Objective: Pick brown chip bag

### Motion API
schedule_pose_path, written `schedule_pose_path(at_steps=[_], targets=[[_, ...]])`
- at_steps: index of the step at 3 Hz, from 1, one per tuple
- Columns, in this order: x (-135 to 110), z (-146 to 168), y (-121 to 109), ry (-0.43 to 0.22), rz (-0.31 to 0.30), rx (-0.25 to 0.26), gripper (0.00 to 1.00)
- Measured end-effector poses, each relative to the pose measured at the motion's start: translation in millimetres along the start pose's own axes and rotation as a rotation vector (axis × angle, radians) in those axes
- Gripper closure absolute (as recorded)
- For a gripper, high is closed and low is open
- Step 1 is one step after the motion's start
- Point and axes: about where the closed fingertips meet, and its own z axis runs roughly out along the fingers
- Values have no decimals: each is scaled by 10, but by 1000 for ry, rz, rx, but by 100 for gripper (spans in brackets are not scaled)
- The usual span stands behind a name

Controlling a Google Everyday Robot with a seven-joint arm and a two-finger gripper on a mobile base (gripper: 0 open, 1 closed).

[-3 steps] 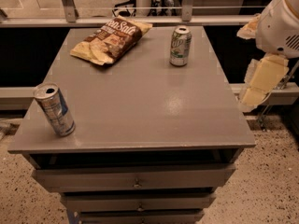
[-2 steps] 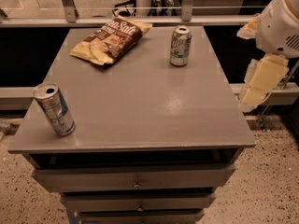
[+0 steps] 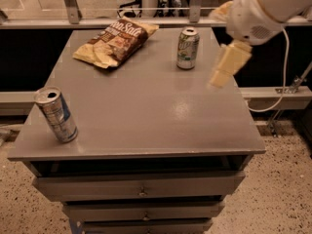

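The brown chip bag (image 3: 115, 41) lies flat at the back left of the grey table top (image 3: 146, 111); it is dark brown and tan-yellow with white script lettering. My gripper (image 3: 220, 76) hangs from the white arm (image 3: 265, 9) over the right side of the table, just right of the green-and-white can (image 3: 187, 48). It is well to the right of the bag and holds nothing that I can see.
A silver-and-blue can (image 3: 56, 114) stands near the front left corner. The table is a drawer cabinet with drawers (image 3: 141, 186) below its front edge. A rail and glass (image 3: 146, 21) run behind the table. A white cable (image 3: 280, 82) hangs at the right.
The arm and gripper have swung left, from beside the table's right edge to over its right side near the green can. The bag and both cans have not moved.
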Motion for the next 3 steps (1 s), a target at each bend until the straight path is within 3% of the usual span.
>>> schedule_pose_path(at_steps=[2, 3], targets=[[-830, 687, -553, -176, -71, 32, 0], [-1296, 1252, -924, -297, -81, 63, 0]])
